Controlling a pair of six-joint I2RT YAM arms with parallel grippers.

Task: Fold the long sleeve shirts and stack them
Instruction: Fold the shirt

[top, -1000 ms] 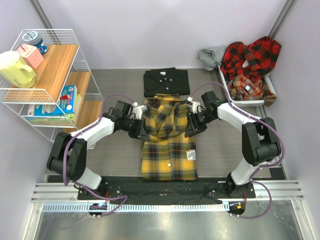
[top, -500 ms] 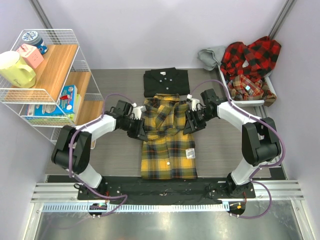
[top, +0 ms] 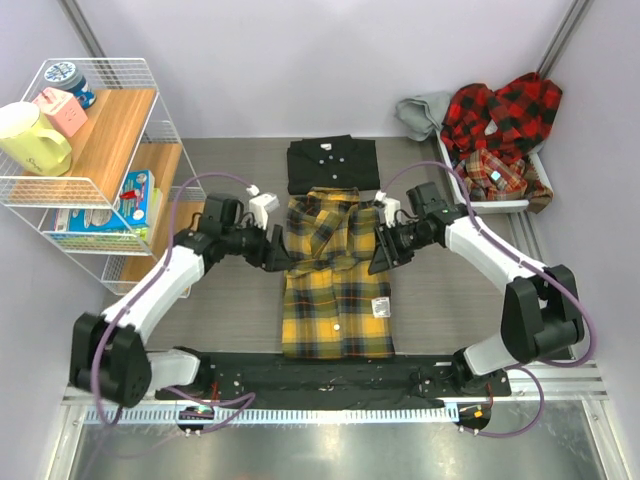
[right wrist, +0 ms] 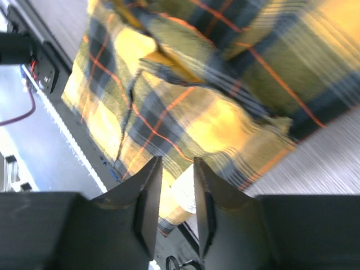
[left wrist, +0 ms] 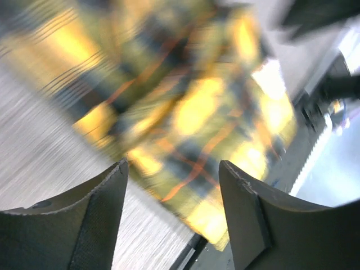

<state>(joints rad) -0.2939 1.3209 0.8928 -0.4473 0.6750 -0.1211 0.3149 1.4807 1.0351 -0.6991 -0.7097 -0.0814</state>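
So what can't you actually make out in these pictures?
1. Left wrist view: the yellow plaid shirt is blurred, its folds unreadable.
2. Top view: the right hand hides the shirt's edge, so a grip on cloth is uncertain.
3. Top view: the red plaid shirts lie heaped, their number unclear.

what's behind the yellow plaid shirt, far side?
A folded black shirt lies just beyond the collar of the yellow plaid shirt. Whether its near edge runs under that collar cannot be told.

Pale lilac walls (top: 330,60) enclose a grey ribbed table (top: 430,300), a wire-and-wood shelf (top: 110,130) standing left.
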